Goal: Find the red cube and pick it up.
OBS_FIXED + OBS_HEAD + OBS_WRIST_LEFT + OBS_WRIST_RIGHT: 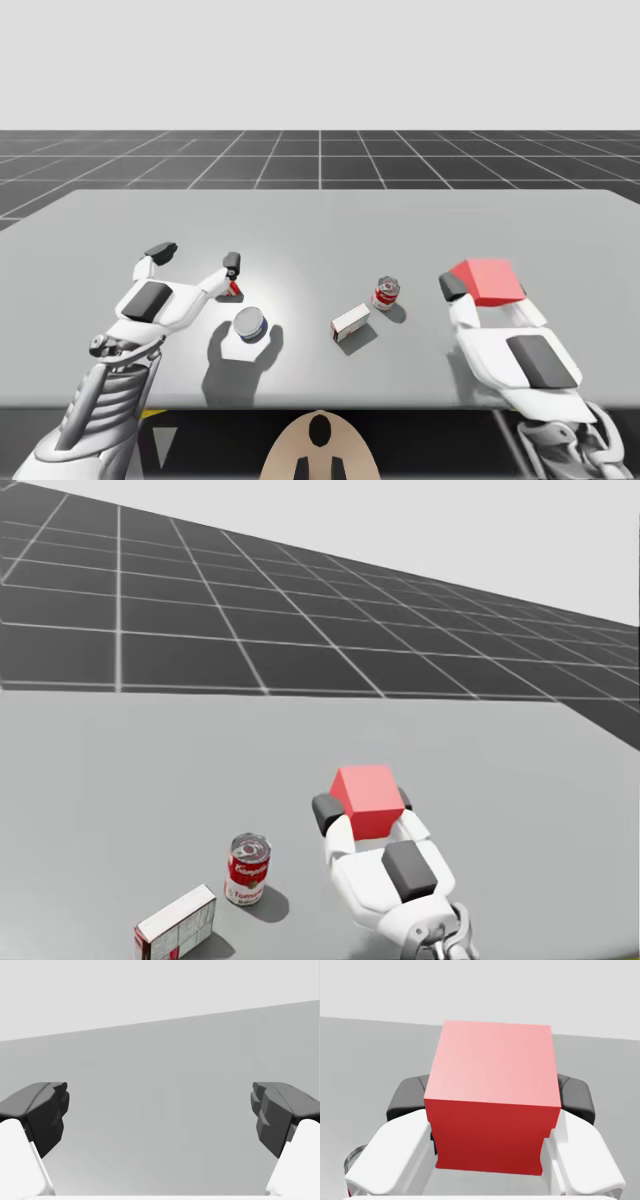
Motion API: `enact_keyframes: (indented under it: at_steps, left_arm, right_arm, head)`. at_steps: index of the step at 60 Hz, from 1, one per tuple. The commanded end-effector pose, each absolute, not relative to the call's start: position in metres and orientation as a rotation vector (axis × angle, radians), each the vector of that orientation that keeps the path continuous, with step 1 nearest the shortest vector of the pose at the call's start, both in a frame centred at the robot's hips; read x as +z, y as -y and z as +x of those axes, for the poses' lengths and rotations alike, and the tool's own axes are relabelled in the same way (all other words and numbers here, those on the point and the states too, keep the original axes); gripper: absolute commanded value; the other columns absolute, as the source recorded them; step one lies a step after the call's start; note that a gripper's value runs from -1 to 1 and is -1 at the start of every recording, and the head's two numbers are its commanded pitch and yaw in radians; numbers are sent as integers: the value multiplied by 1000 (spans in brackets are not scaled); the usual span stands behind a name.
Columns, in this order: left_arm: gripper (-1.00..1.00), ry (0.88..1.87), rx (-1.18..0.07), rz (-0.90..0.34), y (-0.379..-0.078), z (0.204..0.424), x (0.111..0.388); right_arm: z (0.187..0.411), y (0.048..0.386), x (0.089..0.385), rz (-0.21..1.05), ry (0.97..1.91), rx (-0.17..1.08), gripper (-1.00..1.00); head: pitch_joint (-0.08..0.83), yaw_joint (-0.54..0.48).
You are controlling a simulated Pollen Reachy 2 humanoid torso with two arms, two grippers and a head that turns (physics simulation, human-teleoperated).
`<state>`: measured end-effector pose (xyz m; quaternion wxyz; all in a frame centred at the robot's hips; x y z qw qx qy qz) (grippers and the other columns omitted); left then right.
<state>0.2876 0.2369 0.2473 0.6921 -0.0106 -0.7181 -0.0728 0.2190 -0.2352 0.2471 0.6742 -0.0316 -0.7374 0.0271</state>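
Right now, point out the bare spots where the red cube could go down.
Bare: the far half of the table, beyond everything, widest ahead of the red cube. Crowded: the near middle, where the blue can, white-and-red box and red-and-white can sit close, with my open left gripper beside the blue can.

— Underfoot?
— Dark floor (320, 155) ruled with a pale grid, running off to a level horizon.
— Above that?
— Plain pale grey backdrop (320, 60), evenly lit.
— Furniture?
— One broad matte grey table (320, 225), softly shadowed.
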Motion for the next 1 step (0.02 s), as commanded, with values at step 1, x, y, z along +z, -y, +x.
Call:
enact_keyframes:
  at_steps: [1]
  left_arm:
    - [-1000,1604,-162,-25,-238,288,247]
  right_arm:
    - [205,233,314,-98,1821,121,1000]
  head:
    - [346,-414]
